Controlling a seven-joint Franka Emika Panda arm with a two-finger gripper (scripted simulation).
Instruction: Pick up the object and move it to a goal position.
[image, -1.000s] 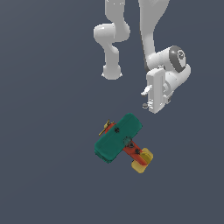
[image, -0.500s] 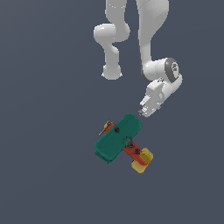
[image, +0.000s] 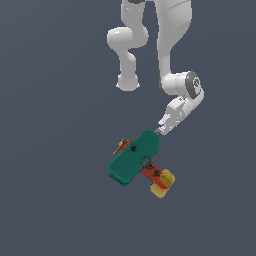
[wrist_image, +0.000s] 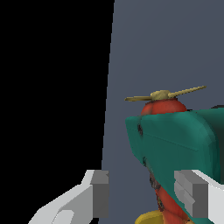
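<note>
A: Gripper first. State?
B: Spread wide, nothing held. Wrist view shows both grey finger pads with a clear gap between them. One pad sits over bare floor, the other overlaps the edge of the teal wing.
A: Touching the plane?
B: Can't tell from the wrist view. In the exterior view the gripper tip is just beside the wing's upper corner, very close, contact unclear.
A: Arm pose?
B: Arm comes down from the top of the exterior view, wrist tilted, hand angled down toward the exterior view's left.
A: The object?
B: Toy airplane lies on the dark grey floor, lower centre of the exterior view. Broad teal-green wings, red-orange body, yellow tail toward the exterior view's lower right, small yellow propeller at the opposite end.
A: Wrist view of it?
B: Airplane is between the fingers and beyond them, propeller at the far end, red nose just behind it, a bit of yellow tail near the fingers.
A: Anything else?
B: A big black region fills one side of the wrist view; can't tell what it is. White robot base is well apart from the plane.
</note>
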